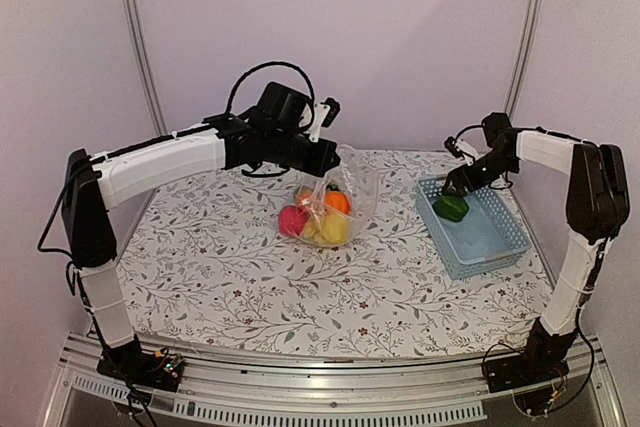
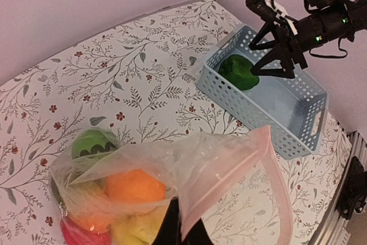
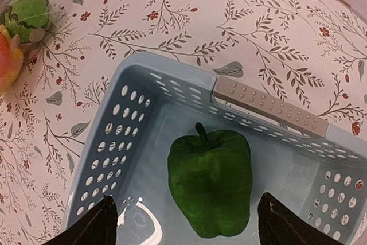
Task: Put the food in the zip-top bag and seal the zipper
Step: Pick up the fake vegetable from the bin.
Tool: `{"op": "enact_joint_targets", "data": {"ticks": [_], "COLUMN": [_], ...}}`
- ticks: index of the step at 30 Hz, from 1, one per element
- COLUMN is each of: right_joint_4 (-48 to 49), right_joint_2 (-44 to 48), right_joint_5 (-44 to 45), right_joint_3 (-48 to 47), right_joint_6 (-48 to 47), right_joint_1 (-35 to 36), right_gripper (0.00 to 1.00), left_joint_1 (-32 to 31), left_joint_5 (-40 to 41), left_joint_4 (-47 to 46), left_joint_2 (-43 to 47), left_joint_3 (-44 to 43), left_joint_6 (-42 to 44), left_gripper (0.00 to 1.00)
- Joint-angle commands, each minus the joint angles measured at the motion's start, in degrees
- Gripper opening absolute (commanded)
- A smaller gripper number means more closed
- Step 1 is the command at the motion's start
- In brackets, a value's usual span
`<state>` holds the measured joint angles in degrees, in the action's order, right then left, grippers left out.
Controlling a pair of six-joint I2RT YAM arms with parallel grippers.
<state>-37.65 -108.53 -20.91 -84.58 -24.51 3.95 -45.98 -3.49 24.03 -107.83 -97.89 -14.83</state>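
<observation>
The clear zip-top bag point(image 1: 335, 202) stands mid-table holding several toy foods: orange point(image 2: 135, 190), yellow, pink and green point(image 2: 92, 143) pieces. My left gripper point(image 2: 182, 233) is shut on the bag's mouth edge by the pinkish zipper strip point(image 2: 275, 182) and holds it up and open. A green toy pepper point(image 3: 211, 179) lies in the light-blue basket point(image 3: 109, 142) at the right. My right gripper point(image 3: 189, 228) is open just above the pepper, one finger on each side of it, not touching. The same pepper shows in the top view point(image 1: 451, 208) and the left wrist view point(image 2: 238, 73).
The blue basket point(image 1: 505, 247) sits near the table's right edge, its walls close around the right gripper's fingers. A flowered cloth point(image 1: 220, 277) covers the table. Frame posts and pale walls stand behind.
</observation>
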Motion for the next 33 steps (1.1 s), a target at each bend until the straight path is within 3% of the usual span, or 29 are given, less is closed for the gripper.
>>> {"op": "enact_joint_targets", "data": {"ticks": [1,20,26,33], "right_joint_4": [0.8,2.0,1.8,1.9], "right_joint_2": [-2.9,-10.5,-10.9,-10.9], "right_joint_5": [1.5,4.2,3.5,3.8], "right_joint_3": [-0.8,-4.7,-4.3,-2.8], "right_joint_6": [-1.8,-3.1,-2.6,-2.7], "right_joint_1": [-0.2,-0.2,-0.2,-0.3], "right_gripper": [0.85,0.85,0.73,0.69], "left_joint_1": [-0.8,-1.3,-1.3,-1.4], "left_joint_5": [0.6,0.5,0.5,0.3], "left_joint_4": [0.6,0.7,0.8,0.8], "left_joint_2": [-0.2,-0.5,-0.4,-0.8], "left_joint_3": [-0.8,-1.3,-1.0,-1.7], "left_joint_6": [-0.2,-0.2,-0.1,0.1], "left_gripper": [0.0,0.0,0.0,0.0]}}
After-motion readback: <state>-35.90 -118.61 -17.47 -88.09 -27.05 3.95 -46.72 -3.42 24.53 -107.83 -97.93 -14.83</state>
